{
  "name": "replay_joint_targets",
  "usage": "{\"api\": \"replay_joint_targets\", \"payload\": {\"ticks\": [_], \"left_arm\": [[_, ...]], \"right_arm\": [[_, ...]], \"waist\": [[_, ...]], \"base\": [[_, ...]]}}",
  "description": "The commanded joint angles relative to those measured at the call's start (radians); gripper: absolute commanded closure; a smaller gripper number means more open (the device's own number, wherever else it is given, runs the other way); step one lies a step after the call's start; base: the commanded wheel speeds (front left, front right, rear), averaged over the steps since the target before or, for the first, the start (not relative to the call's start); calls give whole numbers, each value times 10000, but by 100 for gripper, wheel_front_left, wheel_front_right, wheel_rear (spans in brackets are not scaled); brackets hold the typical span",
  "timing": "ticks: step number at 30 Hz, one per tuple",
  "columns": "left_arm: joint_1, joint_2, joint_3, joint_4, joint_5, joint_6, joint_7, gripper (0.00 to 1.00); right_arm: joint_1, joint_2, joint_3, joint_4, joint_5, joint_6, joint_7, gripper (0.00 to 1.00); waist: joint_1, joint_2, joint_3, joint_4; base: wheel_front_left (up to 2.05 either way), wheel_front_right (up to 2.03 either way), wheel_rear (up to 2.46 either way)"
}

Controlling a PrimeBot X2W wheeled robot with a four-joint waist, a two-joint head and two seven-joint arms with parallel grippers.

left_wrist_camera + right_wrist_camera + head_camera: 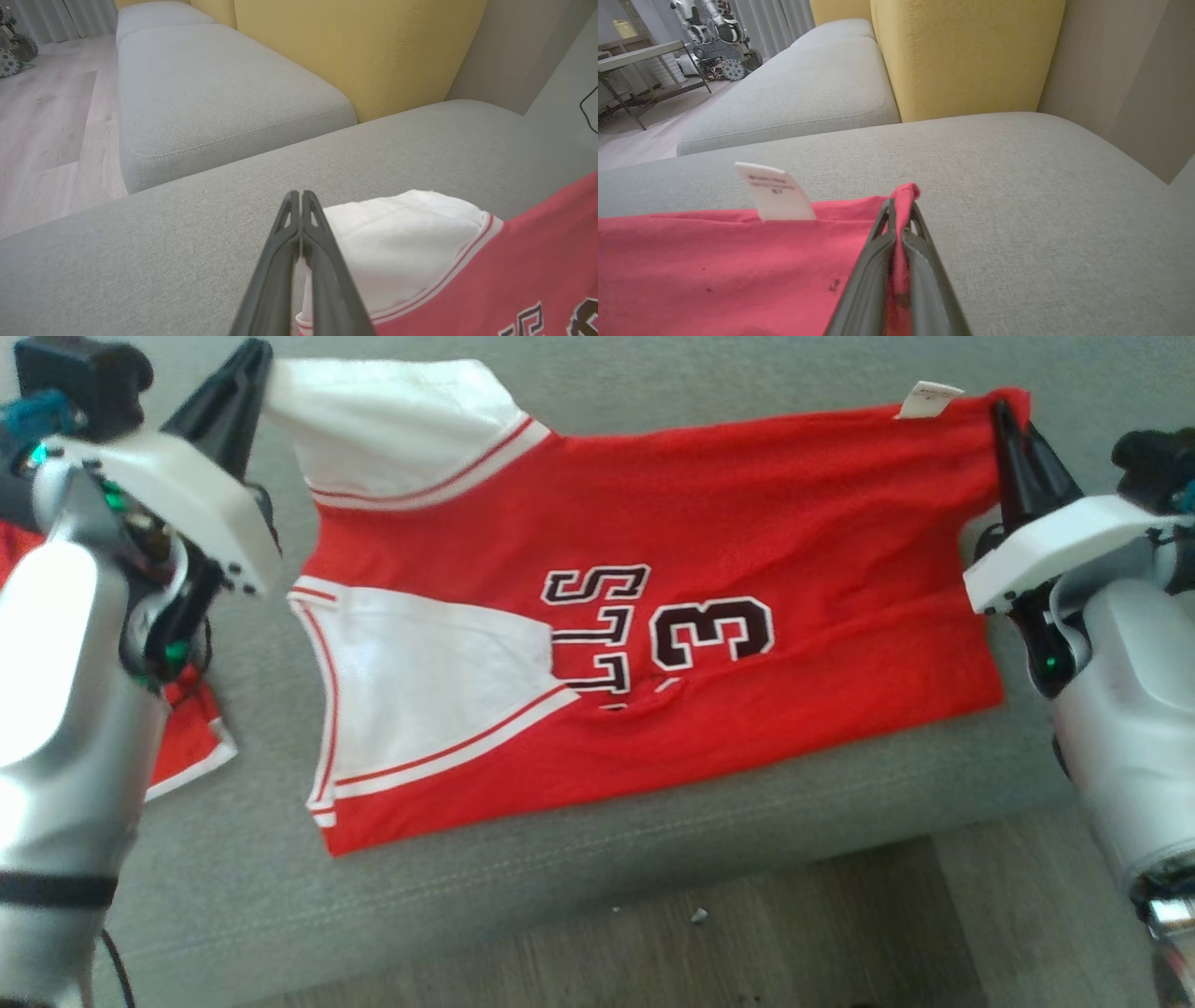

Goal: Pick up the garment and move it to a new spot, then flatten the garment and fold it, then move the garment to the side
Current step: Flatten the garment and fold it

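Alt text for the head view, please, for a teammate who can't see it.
A red and white jersey lies partly folded on a grey couch, its far edge pinched at both ends: left claw shut on a white shoulder strap, right claw shut on the red hem corner by a white tag. Another red garment shows under the left arm.

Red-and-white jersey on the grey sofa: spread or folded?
Partly folded: the red-and-white jersey lies on the grey sofa, its near side folded over, hiding some lettering; left gripper and right gripper pinch its far corners.
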Motion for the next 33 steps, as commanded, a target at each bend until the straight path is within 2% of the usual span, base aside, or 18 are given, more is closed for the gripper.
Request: {"api": "replay_joint_targets", "payload": {"ticks": [1, 5, 10, 16, 24, 33], "left_arm": [[-128, 540, 441, -682, -114, 58, 91, 100], [811, 805, 372, -2112, -528, 39, 703, 100], [2043, 1424, 101, -3741, -707, 81, 1664, 100], [3359, 1998, -157, -4986, -1023, 116, 2468, 100], [5004, 2689, -468, -5991, -1781, 208, 3629, 100], [5634, 2799, -752, -6337, -2033, 326, 4034, 100]], "right_arm": [[180, -151, 186, -331, -41, 33, -113, 100], [520, -418, 321, -379, 31, 33, -113, 100], [911, -734, 459, -448, 173, 33, -103, 100], [1379, -1027, 682, -685, 375, 33, 121, 100], [2368, -1523, 1365, -1545, 958, 33, 1393, 100], [3268, -2202, 1958, -3012, 1622, 33, 3198, 100]], "waist": [[1, -1, -161, 242], [1, -1, -343, 529], [1, -1, -535, 738], [1, -1, -787, 835], [1, -1, -1153, 782], [1, -1, -1304, 570]], "base": [[0, 0, 0], [0, 0, 0], [0, 0, 0], [0, 0, 0], [0, 0, 0], [0, 0, 0]]}}
